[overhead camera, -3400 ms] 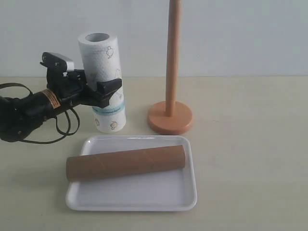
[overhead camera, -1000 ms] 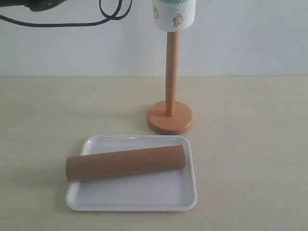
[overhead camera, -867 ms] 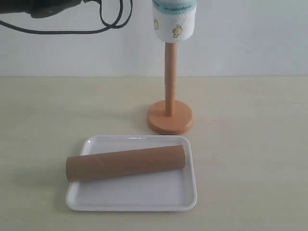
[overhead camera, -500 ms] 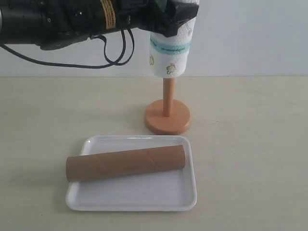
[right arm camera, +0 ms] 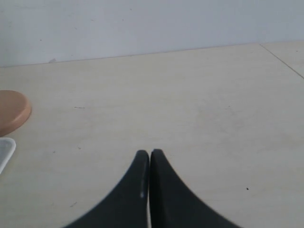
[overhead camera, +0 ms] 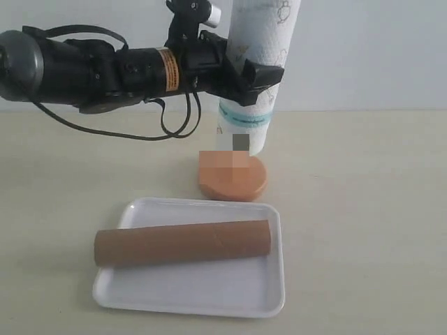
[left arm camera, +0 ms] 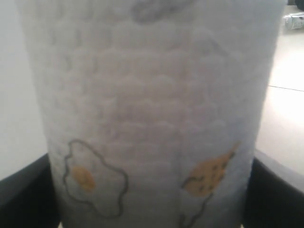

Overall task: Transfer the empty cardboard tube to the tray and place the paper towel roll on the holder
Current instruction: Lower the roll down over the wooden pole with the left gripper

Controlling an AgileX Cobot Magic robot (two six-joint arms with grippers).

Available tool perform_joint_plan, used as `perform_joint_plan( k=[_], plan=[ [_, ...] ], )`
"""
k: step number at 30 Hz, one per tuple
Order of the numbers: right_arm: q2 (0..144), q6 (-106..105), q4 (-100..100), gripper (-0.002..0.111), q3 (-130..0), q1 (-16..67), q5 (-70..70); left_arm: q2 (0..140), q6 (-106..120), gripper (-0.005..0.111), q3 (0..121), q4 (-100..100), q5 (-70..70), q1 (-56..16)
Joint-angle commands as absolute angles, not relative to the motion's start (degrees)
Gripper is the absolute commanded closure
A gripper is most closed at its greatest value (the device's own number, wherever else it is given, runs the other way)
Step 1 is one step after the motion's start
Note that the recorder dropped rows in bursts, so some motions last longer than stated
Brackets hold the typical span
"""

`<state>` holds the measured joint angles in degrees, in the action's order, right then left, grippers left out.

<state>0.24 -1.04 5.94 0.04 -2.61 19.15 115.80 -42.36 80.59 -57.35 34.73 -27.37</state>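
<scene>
The left pincer [overhead camera: 246,78] is seen clamped on the roll [overhead camera: 264,38], one black finger [left arm camera: 274,190] pressed to each side, just above the teal band. The roll is held upright so that its bore can be lined up with the pole. The pole itself is hidden inside the paper, and how far it is threaded cannot be told.

Straight below the pincer the holder [overhead camera: 232,180] is found, its round base bare, and a gap is seen between the roll's lower end and the disc. So the roll is judged part-way down and not yet seated.

Lower again, and nearer the camera than the pincer, the tube [overhead camera: 183,243] is laid lengthwise in the tray [overhead camera: 209,289]; that half of the job is judged done. Nothing is seen blocking the drop, and only a tilt of the roll against the pole is to be feared.

Well off to the side, the right pincer [right arm camera: 149,159] is shown pressed together on nothing, high over the bare counter [right arm camera: 190,104], out of the way.
</scene>
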Motion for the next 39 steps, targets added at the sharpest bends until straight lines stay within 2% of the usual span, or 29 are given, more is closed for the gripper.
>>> perform_joint_plan(
  k=[1,11,13,15,16,17,18,20,23,27,39],
  plan=[
    [0.00,-1.18,5.53,0.108,0.00,-2.85,18.73,115.31,-39.56,0.103,77.48,-51.87,36.91,-26.23],
    [0.00,-1.18,5.53,0.108,0.00,-2.85,18.73,119.48,-34.83,0.103,76.10,-41.29,38.55,-25.63],
    [0.00,-1.18,5.53,0.108,0.00,-2.85,18.73,119.96,-33.47,0.097,76.10,-41.29,38.55,-25.63],
    [0.00,-1.18,5.53,0.108,0.00,-2.85,18.73,119.96,-32.47,0.078,76.10,-41.29,38.55,-25.63],
    [0.00,-1.18,5.53,0.108,0.00,-2.85,18.73,119.96,-32.47,0.062,76.10,-41.29,38.55,-25.63],
    [0.00,-1.18,5.53,0.108,0.00,-2.85,18.73,119.96,-32.47,0.053,76.10,-41.29,38.55,-25.63],
    [0.00,-1.18,5.53,0.108,0.00,-2.85,18.73,120.10,-32.47,0.036,76.10,-41.29,38.55,-25.63],
    [0.00,-1.18,5.53,0.108,0.00,-2.85,18.73,120.10,-32.47,0.023,76.10,-41.29,37.95,-25.63],
    [0.00,-1.18,5.53,0.108,0.00,-2.85,18.73,119.99,-32.47,0.013,76.10,-41.29,37.69,-25.63],
    [0.00,-1.18,5.53,0.108,0.00,-2.85,18.73,119.41,-32.47,0.009,76.10,-41.29,37.69,-25.63],
    [0.00,-1.18,5.53,0.108,0.00,-2.85,18.58,112.26,-32.94,0.009,76.10,-41.29,30.37,-25.63]
  ],
)
